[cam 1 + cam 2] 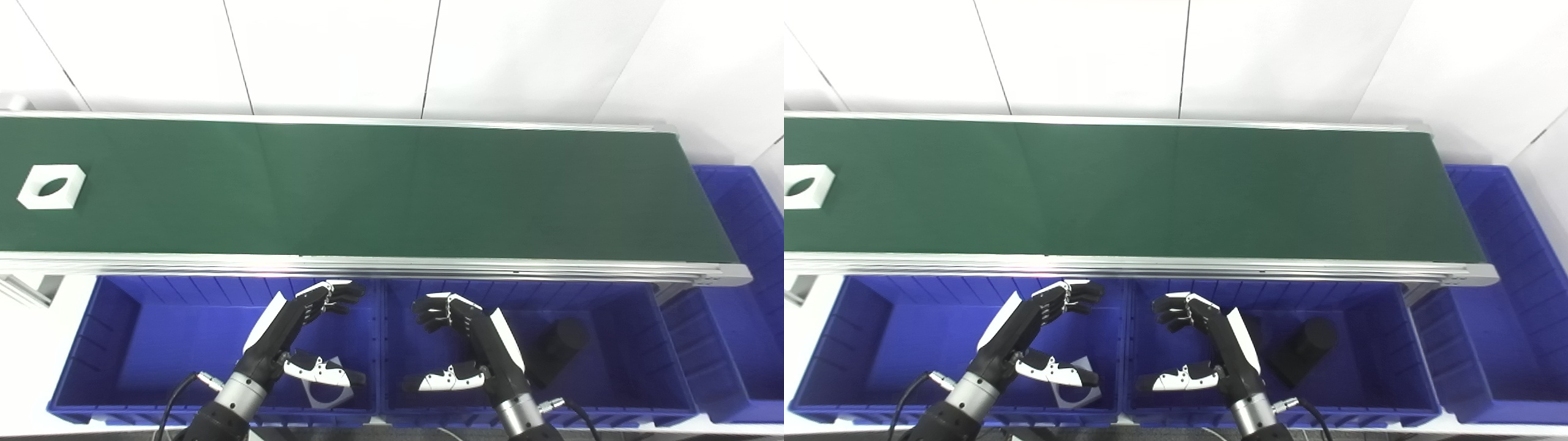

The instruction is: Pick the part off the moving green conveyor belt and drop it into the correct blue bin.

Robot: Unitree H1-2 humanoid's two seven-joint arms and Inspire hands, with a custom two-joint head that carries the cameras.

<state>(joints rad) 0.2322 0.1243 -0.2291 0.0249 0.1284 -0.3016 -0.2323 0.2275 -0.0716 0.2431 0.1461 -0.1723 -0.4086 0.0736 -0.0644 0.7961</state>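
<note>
White part w/ oval hole lies at far left end of green conveyor belt. Left hand and right hand hover below belt's near rail over blue bins, fingers bent, holding nothing.

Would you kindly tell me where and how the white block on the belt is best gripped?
Probably from above, by the left hand, fingers and thumb across two opposite outer sides: the white block lies flat, its centre a hole.
</note>
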